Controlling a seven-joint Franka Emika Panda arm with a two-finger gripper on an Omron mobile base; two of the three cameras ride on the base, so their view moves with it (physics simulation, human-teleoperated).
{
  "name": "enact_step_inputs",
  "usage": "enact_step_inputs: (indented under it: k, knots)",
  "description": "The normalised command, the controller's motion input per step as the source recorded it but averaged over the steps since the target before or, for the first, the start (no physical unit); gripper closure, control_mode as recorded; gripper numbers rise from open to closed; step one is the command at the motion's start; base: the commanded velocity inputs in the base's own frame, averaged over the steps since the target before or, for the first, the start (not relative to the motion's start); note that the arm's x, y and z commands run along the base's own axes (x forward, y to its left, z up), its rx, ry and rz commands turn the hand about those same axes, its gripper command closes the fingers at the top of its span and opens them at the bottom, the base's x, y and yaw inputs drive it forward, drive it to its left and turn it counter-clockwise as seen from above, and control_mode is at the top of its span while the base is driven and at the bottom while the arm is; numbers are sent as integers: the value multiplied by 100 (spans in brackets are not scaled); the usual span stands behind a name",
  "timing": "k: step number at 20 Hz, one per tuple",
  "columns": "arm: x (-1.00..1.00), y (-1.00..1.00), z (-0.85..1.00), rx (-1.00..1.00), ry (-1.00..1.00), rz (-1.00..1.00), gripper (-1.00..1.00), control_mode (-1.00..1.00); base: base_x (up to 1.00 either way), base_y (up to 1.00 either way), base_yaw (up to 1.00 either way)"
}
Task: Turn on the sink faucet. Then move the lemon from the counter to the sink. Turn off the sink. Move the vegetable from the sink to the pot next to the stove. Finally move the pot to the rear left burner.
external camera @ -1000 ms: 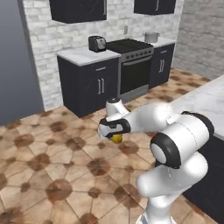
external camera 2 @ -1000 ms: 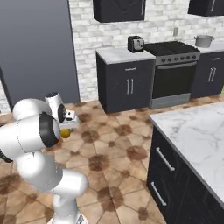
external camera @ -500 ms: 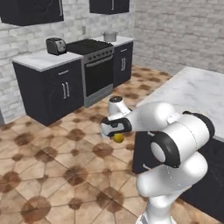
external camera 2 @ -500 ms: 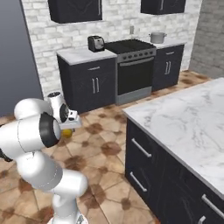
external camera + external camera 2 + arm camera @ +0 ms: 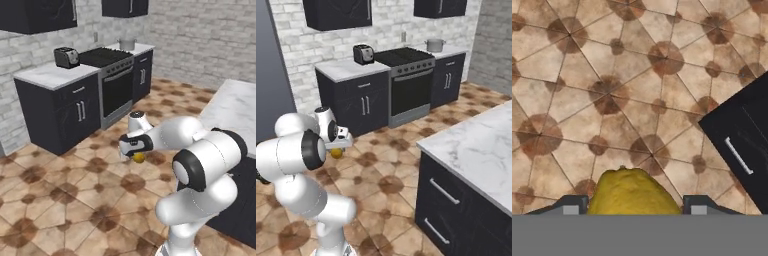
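The lemon (image 5: 632,192) is pinched between the two dark fingertips (image 5: 571,205) of the gripper (image 5: 135,154) and is carried in mid-air above the brown tiled floor (image 5: 60,200), well clear of any worktop. In the hand view the yellow fruit is seen bulging up between the finger tips, with patterned tiles spread below it and the corner of a dark cabinet with a pale bar handle (image 5: 738,156) at the right edge. In the left base view the lemon (image 5: 138,158) is seen as a small yellow ball just under the dark wrist of the white arm (image 5: 200,165); in the right base view it (image 5: 336,153) hangs just below the arm's gripper.

Against the white brick back wall, the black stove (image 5: 112,82) is shown with its grated cooktop and dark oven door. The grey steel pot (image 5: 127,44) stands on the marble counter (image 5: 142,47) just beside the stove's far side. On the counter at the stove's other side, a toaster (image 5: 66,57) is set near the back edge. Dark upper cabinets (image 5: 336,12) are mounted above. A marble-topped island (image 5: 476,150) with dark drawer fronts is seen at the right of the right base view.
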Motion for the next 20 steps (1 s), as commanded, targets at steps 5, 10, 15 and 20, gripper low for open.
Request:
enact_step_inputs:
  k: [5, 10, 15, 20]
  knots:
    - [0, 0, 0, 0, 0, 0, 100, 100, 68, 100, -10]
    - [0, 0, 0, 0, 0, 0, 100, 100, 74, 97, -9]
    - [0, 0, 0, 0, 0, 0, 100, 100, 72, 96, -5]
    - [0, 0, 0, 0, 0, 0, 100, 100, 50, 47, 0]
